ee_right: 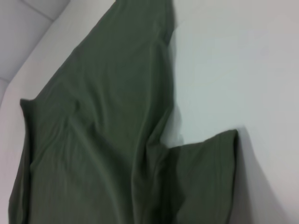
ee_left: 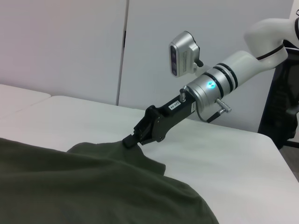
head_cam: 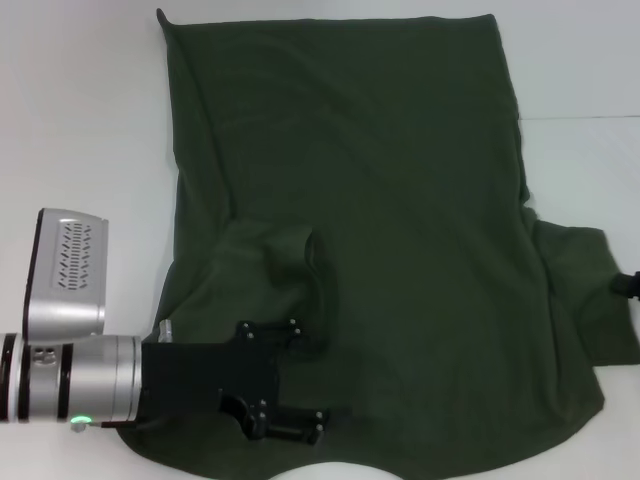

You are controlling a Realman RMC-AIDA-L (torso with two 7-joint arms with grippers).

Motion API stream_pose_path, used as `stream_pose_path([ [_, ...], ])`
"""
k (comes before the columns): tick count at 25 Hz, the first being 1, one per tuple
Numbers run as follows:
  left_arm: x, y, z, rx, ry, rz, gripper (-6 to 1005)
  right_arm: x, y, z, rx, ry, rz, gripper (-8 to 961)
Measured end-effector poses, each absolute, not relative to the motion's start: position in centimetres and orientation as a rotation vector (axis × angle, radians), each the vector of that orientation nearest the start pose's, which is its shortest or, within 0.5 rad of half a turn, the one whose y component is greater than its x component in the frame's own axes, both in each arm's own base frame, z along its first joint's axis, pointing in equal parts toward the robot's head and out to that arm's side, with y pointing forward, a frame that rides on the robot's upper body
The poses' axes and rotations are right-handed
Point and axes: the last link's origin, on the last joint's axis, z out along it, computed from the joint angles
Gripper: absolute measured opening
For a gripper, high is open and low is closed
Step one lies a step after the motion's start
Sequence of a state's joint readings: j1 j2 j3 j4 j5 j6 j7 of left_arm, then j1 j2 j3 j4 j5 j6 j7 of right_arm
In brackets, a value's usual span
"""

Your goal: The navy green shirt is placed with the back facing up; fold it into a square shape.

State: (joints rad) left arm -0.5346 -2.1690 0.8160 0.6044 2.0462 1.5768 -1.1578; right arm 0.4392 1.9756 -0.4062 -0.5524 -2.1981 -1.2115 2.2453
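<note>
Jaws of the left gripper (head_cam: 300, 385) stood parted over the folded-in sleeve of the navy green shirt (head_cam: 400, 200), apparently releasing it. At the opposite sleeve, the right gripper (ee_left: 130, 140) looked pinched on cloth, ready to fold.

A white tabletop (head_cam: 80, 120) is seen, crossed by a seam. Behind it, white wall panels (ee_left: 60, 42) are divided by a vertical joint.
</note>
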Motion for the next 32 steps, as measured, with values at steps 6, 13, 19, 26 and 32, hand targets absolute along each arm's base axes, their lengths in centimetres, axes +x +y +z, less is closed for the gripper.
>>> stream_pose_path([
  [6,-23.8,29.8,-6.3,-2.958,-0.337,-0.694,874,39.6,31.9,7.2,-1.659,1.857,0.677,11],
  [13,-23.9,29.7,-6.3,-2.948,-0.349,-0.703,873,40.6,31.8,8.9,-1.635,1.804,0.648,11],
  [19,-24.0,29.6,-6.5,-2.946,-0.365,-0.712,874,40.8,32.2,9.7,-1.657,1.746,0.617,11],
  [26,-23.9,29.7,-6.4,-2.935,-0.379,-0.727,873,40.7,33.3,10.7,-1.649,1.69,0.595,12],
  [32,-23.8,29.6,-6.3,-2.933,-0.384,-0.741,873,40.5,34.0,11.6,-1.65,1.655,0.587,12],
])
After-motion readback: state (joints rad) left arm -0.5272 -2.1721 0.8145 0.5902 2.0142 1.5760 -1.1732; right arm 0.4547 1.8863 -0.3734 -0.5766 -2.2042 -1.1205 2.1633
